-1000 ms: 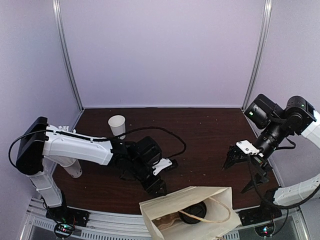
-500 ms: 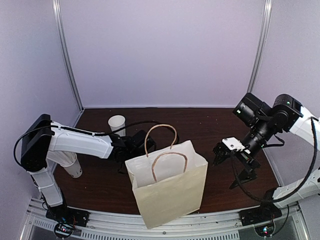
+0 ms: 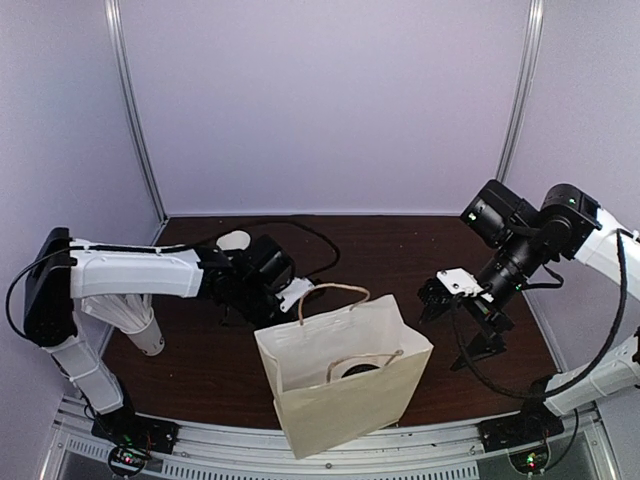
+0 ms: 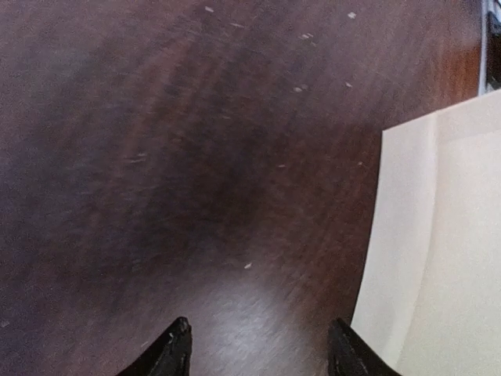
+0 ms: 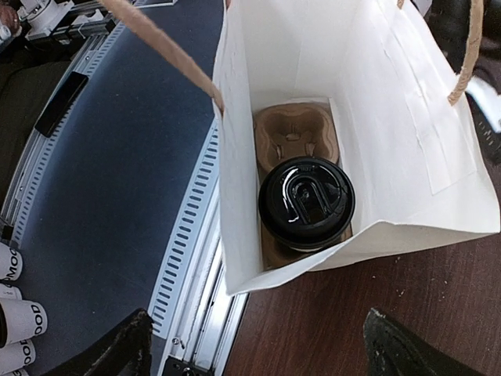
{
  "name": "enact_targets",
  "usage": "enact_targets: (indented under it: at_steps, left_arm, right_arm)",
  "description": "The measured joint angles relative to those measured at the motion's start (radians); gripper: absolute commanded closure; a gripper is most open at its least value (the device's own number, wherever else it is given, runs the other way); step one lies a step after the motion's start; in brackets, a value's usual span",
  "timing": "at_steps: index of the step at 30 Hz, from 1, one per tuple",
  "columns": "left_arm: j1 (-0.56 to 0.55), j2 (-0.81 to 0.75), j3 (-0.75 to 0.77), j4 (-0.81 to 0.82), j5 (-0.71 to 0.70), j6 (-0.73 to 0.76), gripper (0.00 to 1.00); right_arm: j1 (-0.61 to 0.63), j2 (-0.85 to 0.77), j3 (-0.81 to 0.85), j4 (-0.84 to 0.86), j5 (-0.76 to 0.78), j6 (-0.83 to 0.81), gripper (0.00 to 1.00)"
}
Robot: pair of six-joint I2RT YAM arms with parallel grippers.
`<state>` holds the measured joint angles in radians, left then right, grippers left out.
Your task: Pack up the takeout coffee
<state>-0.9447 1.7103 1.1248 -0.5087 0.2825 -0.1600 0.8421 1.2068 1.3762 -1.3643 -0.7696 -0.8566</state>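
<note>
Evidently the takeout coffee [image 5: 306, 202] sits in the carrier [image 5: 293, 133] inside the upright bag [image 3: 340, 410]. Left pincer [image 4: 260, 348] and right pincer [image 5: 254, 345] both gape empty, so each should retreat without snagging the handles [image 5: 160, 47].

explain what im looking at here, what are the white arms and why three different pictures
These are two robot arms bolted to a dark table, each ending in a two-finger gripper. The wide picture comes from a fixed camera above and behind them. The other two come from small cameras on the wrists, so each shows its own black fingertips at the bottom. An open paper bag stands on the table. The right wrist picture looks down into it: a coffee cup with a black lid sits in a brown pulp carrier at the bottom. The left gripper and right gripper are both open and hold nothing.
</note>
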Motion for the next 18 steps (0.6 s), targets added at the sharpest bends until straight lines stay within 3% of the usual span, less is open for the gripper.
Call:
enact_targets:
  at_steps: [4, 10, 13, 18]
  left_arm:
    - [0.015, -0.140, 0.116, -0.182, -0.229, -0.031, 0.43]
    - [0.049, -0.425, 0.199, -0.426, -0.597, -0.233, 0.55]
    - [0.128, -0.512, 0.178, -0.520, -0.679, -0.312, 0.56]
    - [0.213, -0.512, 0.124, -0.632, -0.753, -0.388, 0.56]
  right_arm:
    - [-0.002, 0.000, 0.001, 0.000, 0.026, 0.002, 0.09]
    - [-0.045, 0.003, 0.001, 0.016, 0.058, 0.025, 0.12]
    - [-0.062, 0.019, 0.001, 0.031, 0.060, 0.037, 0.13]
    - [-0.068, 0.056, 0.001, 0.053, 0.060, 0.052, 0.14]
